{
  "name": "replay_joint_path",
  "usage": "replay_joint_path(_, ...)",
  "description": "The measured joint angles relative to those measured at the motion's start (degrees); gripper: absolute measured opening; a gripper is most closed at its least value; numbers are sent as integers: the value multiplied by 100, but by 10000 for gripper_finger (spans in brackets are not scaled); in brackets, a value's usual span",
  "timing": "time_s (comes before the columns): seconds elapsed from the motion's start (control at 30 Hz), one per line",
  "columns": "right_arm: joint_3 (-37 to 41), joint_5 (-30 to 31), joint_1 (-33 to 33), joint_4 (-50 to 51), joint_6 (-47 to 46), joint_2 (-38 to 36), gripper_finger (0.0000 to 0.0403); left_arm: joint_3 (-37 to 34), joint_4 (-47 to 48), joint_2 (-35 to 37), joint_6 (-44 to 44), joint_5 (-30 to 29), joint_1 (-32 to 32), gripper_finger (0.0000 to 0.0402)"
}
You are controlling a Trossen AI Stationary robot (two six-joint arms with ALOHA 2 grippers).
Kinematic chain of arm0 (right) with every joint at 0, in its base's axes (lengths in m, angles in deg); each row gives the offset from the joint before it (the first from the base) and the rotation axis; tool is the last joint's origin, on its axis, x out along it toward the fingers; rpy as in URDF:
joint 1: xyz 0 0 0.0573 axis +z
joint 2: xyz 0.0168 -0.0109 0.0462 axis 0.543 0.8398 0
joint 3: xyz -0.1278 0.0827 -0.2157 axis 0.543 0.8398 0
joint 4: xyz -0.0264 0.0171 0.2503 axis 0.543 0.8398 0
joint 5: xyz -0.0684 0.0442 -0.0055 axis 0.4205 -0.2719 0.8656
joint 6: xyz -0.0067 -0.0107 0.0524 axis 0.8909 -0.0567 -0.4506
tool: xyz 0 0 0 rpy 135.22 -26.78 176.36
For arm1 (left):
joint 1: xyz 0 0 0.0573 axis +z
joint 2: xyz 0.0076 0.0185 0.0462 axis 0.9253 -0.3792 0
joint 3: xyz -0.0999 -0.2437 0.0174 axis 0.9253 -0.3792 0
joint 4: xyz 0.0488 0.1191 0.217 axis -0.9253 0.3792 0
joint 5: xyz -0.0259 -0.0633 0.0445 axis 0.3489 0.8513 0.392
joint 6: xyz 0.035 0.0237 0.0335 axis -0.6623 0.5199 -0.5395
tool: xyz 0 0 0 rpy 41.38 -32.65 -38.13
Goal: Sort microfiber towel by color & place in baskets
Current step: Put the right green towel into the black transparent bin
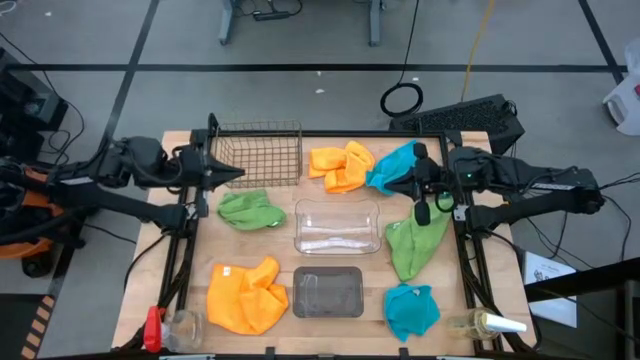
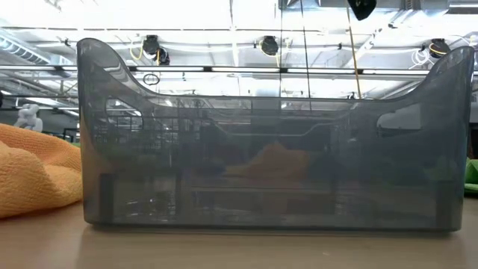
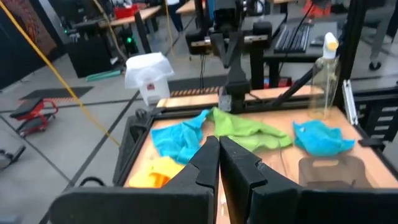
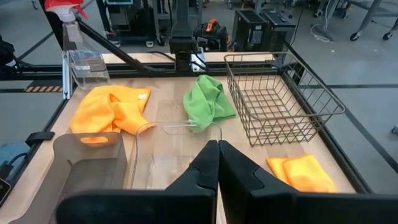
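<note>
We see both the left gripper [image 3: 217, 155] and right gripper [image 4: 217, 158] closed on nothing, towels lying ahead of their jaws, while the grey tray [image 2: 276, 149] blocks most of the low view.

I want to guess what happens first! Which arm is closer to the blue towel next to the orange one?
Probably the right arm. Its end effector, fingers shut, hangs right over the crumpled teal-blue microfiber towel at the table's far right. The left end effector, also shut, sits across the table by the brown wire-mesh basket.
</note>
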Motion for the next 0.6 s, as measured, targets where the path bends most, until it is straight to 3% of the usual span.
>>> replay_joint_path(0.6,2,46,619,236,-506,536,0,118,166,-1112,7,-135,0,20)
